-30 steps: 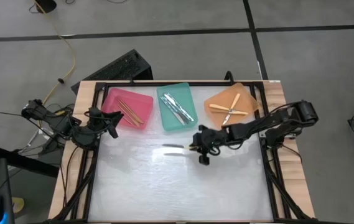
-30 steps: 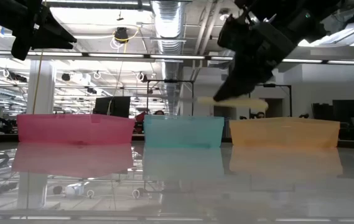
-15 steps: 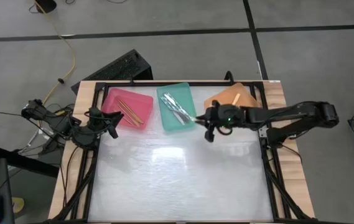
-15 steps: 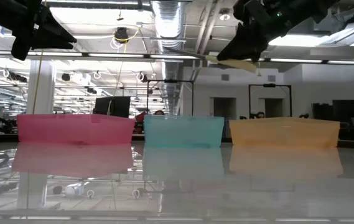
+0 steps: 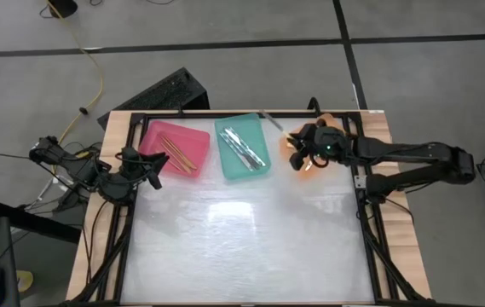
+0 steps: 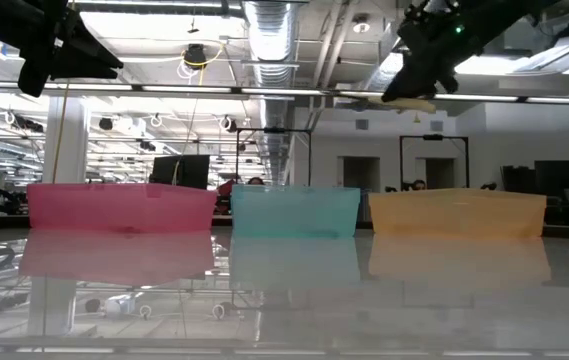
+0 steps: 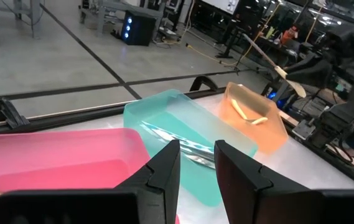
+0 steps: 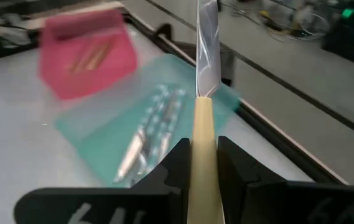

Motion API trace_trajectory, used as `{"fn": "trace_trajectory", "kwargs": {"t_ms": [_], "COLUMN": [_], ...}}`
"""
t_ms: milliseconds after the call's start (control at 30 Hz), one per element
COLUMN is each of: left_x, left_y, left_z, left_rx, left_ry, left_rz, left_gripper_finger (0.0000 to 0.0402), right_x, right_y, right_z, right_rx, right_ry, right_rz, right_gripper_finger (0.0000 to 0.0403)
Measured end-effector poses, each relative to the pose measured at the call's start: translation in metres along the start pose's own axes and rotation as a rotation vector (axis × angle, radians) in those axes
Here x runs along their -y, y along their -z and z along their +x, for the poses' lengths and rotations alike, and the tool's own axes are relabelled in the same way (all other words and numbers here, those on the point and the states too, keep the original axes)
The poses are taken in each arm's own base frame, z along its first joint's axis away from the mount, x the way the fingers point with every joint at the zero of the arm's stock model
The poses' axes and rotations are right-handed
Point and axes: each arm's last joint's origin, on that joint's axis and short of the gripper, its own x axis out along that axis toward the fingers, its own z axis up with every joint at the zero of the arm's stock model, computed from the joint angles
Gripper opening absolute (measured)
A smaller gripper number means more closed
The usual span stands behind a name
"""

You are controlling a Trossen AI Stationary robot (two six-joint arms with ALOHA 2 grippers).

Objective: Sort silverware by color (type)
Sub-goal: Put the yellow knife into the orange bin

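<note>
My right gripper (image 5: 297, 147) hangs above the orange tray (image 5: 342, 130), pinching a knife (image 8: 204, 118) by its pale yellow handle, with the silvery blade sticking out ahead of the fingers, past the tray's rim and toward the teal tray (image 5: 242, 147). In the low view the knife (image 6: 389, 100) lies nearly level, well above the orange tray's wall.

My left gripper (image 7: 192, 169) waits just beside the pink tray (image 5: 176, 148), far from the orange one, fingers a little apart and holding nothing.

Two yellow-handled pieces (image 7: 250, 116) already lie in the orange tray. The teal tray next to it holds a bundle of silvery pieces (image 5: 243, 148), and the pink tray beyond that holds orange-tan ones (image 5: 176, 151).

I judge the knife light, stiff and slim. The handle looks smooth, so it could swivel or slip between my pads if I swing fast. The grip sits on the handle, which I think is the right place: the flat, polished blade would be more slippery. With so much length out front it may tip blade-first when I let go, so it should be low over the orange tray before release.
</note>
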Motion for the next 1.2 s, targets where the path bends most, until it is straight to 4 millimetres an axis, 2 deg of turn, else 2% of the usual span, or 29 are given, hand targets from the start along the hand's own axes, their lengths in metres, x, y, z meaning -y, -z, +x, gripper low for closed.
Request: {"fn": "trace_trajectory", "kwargs": {"t_ms": [267,700,967,1200], "left_x": [0.0,0.0,-0.001,-0.002], "left_y": [0.0,0.0,0.001,0.002], "left_z": [0.0,0.0,0.0,0.0], "left_rx": [-0.002,-0.002,-0.001,-0.004], "left_ry": [0.003,0.0,-0.01,-0.016], "left_rz": [-0.001,0.02,0.078,0.079], "left_gripper_finger": [0.0084,0.0084,0.0084,0.0084], "right_x": [0.01,0.016,0.019,0.024], "right_y": [0.008,0.032,0.034,0.042], "right_z": [0.002,0.002,0.001,-0.002], "right_rx": [-0.073,-0.228,-0.233,-0.248], "right_ry": [0.092,0.187,0.265,0.412], "right_rz": [0.054,0.071,0.098,0.222], "right_gripper_finger": [0.0068,0.0068,0.0068,0.0068]}}
